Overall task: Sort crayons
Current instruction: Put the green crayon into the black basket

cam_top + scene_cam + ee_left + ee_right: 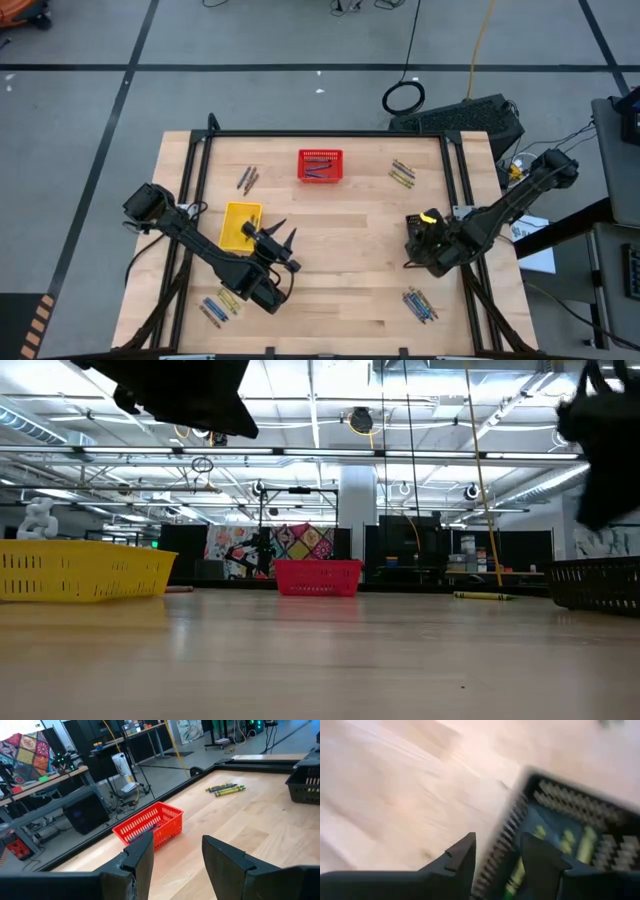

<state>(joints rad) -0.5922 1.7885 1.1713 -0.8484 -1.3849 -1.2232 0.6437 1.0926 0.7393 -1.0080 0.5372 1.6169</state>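
right wrist view: right gripper [497, 857] jaws apart over black basket [580, 815] rim, yellow-green crayons [570, 842] inside below.

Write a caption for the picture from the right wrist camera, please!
Right gripper over the black basket, fingers open, yellow-green crayons lying inside.

Crayons lie flat in loose clusters on the counter: a brown-grey trio [246, 178] at eleven o'clock, a yellow-green and grey bunch [402, 173] at one o'clock, a blue and yellow-green bunch [420, 304] at five o'clock, another [220, 306] at seven o'clock; several blue ones [319, 163] lie in the red basket at twelve, and yellow-green ones [567, 841] in the black basket
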